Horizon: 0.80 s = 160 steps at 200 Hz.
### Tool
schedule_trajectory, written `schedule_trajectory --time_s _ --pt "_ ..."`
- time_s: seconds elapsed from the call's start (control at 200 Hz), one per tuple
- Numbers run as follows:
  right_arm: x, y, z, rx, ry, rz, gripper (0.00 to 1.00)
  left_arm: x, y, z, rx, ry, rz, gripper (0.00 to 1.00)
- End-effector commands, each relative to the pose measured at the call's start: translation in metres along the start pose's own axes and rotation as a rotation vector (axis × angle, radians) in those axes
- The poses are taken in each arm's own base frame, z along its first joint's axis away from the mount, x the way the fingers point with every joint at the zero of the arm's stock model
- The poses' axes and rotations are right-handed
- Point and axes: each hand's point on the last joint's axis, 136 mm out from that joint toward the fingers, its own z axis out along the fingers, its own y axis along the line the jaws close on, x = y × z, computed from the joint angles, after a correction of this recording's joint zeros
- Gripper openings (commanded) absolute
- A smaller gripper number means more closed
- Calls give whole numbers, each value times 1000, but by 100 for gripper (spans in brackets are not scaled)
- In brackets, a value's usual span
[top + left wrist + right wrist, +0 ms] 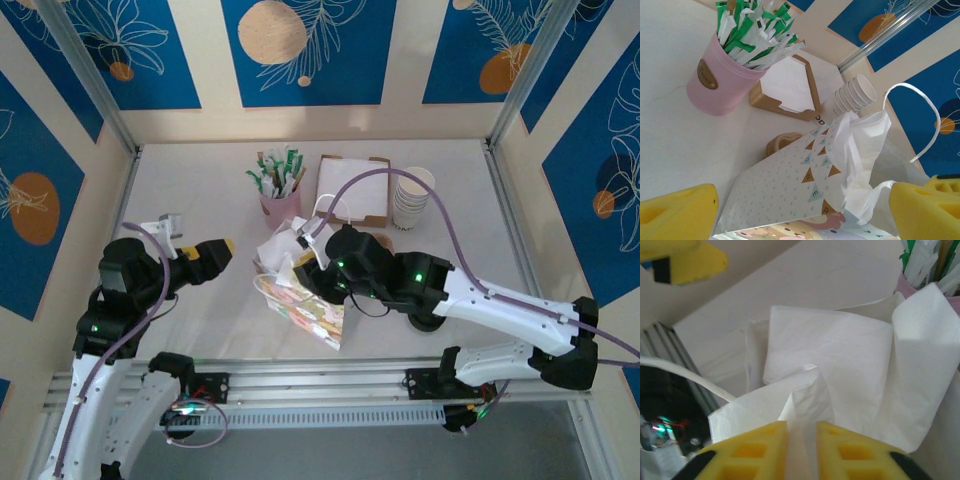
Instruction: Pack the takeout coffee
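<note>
White tissue paper (840, 355) in the patterned bag (310, 312) is pinched by the right hand (801, 429); left hand (220, 252) hangs spread. Whether the coffee is inside cannot be told.

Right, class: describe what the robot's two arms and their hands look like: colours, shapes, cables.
Both the left arm and the right arm have white tubular links and bulky black joint housings with small green lights. A lilac cable runs along each. The left hand and right hand are black with blocky yellow fingers showing square recesses.
</note>
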Motion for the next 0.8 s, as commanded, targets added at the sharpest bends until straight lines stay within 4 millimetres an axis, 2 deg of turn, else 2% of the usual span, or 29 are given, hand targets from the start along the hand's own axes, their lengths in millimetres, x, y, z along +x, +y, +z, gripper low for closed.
schedule_trajectory --time_s 0.0,0.095,0.255,0.35,0.46,0.62,0.66,0.795 --pt "6 -9 6 63 22 -9 9 3 1 0 -3 1 11 88" --pt "14 -13 14 88 68 -29 4 2 1 0 -2 1 10 88" --pt "27 -19 24 133 160 -59 4 4 2 1 -3 6 9 88" --pt "25 -18 26 136 166 -66 7 3 2 2 -4 5 12 88" --pt "10 -15 21 131 107 -78 15 3 3 2 -7 5 15 88" --pt "-23 -15 -4 117 -54 -86 26 -5 -2 -2 -12 -15 44 89" --pt "-32 -13 -13 103 -108 -86 27 -8 -3 -4 -15 -24 53 89" --pt "-63 -13 -55 53 -318 -80 41 -17 -8 -7 -16 -55 77 90"
